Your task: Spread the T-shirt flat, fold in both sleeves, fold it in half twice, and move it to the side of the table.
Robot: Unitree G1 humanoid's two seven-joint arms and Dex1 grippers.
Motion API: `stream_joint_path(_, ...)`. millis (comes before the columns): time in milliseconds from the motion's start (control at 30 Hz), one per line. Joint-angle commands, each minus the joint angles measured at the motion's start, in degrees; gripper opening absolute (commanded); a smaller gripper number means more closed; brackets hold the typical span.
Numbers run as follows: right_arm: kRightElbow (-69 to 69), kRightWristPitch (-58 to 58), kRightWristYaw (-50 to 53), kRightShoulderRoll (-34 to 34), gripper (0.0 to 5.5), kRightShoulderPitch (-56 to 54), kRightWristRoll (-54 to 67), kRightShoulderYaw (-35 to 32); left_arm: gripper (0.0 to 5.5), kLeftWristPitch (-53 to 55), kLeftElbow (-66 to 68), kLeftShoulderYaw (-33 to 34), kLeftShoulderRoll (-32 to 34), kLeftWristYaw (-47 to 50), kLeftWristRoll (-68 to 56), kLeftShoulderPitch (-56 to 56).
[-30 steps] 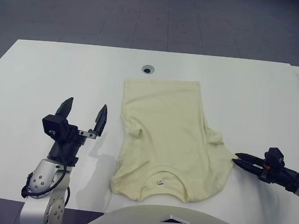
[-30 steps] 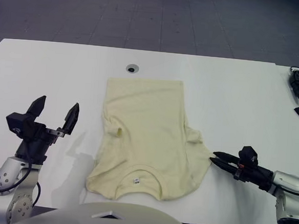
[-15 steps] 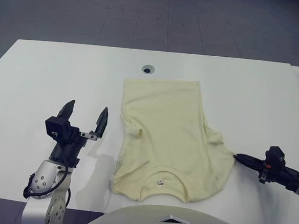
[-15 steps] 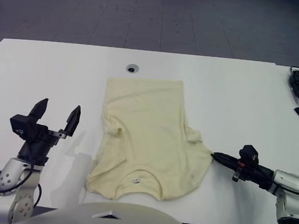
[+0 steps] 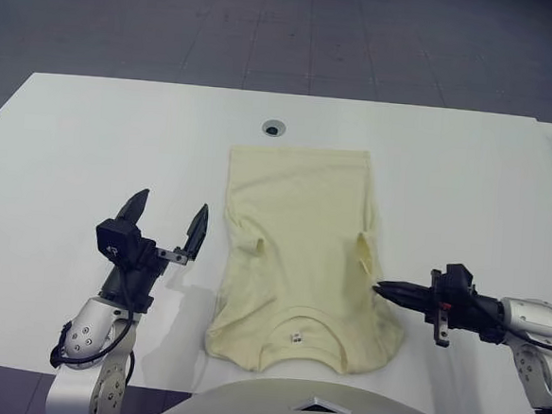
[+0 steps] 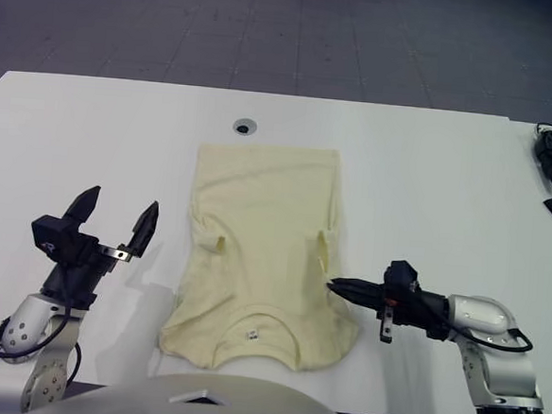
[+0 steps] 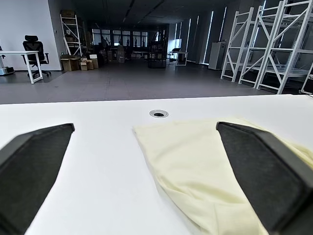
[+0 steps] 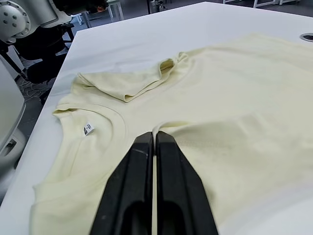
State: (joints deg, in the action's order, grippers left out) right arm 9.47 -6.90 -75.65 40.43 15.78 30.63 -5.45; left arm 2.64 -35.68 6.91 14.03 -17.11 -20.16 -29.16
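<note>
t-shirt (image 5: 296,256) lies mid-table, collar (image 5: 299,315) nearest the robot. right gripper (image 5: 380,290) is pinched closed on the r sleeve (image 5: 366,251), drawn in over the body. left gripper (image 5: 172,209) hangs wide open just beside the shirt. l sleeve (image 5: 248,245) looks folded in already. both half-folds + move aside remain. bare table (image 5: 92,128) either side; grommet (image 5: 273,128) beyond the hem (image 5: 299,153).

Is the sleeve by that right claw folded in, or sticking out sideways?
Folded in: the right sleeve lies over the T-shirt body, its edge pinched in the shut right gripper.
</note>
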Motion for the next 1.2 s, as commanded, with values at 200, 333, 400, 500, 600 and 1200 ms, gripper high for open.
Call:
stream_joint_path(200,-2.0,1.3,5.5,-3.6,0.53,-3.4,-2.8,2.5,5.40,-0.5,1.4,-1.6,0.2,-0.7,3.0,-0.9)
stream_joint_path(333,2.8,-7.3,4.0,-3.1,1.16,-2.3,9.1,-1.0,5.40,-0.8,1.0,-2.2,1.5,-2.4,3.7,-1.6)
stream_joint_path(400,4.5,-11.6,1.8,-1.8,1.48,-1.6,15.7,-3.6,5.40,-2.4,0.6,-1.1,3.6,-4.0,5.7,-2.8)
stream_joint_path(500,3.0,-12.0,0.9,-0.8,1.98,-1.3,17.6,-8.0,5.40,-7.8,2.5,3.5,8.5,-4.9,14.0,-3.6)
stream_joint_path(600,-4.0,-2.0,6.8,-1.4,2.43,-4.2,7.1,-10.9,5.40,-19.0,7.2,6.4,15.5,-3.8,30.1,-5.4)
stream_joint_path(1200,-34.0,89.1,11.4,6.7,5.37,-6.3,-41.1,-1.3,5.21,-54.4,10.8,-2.2,35.6,0.3,74.3,-10.9)
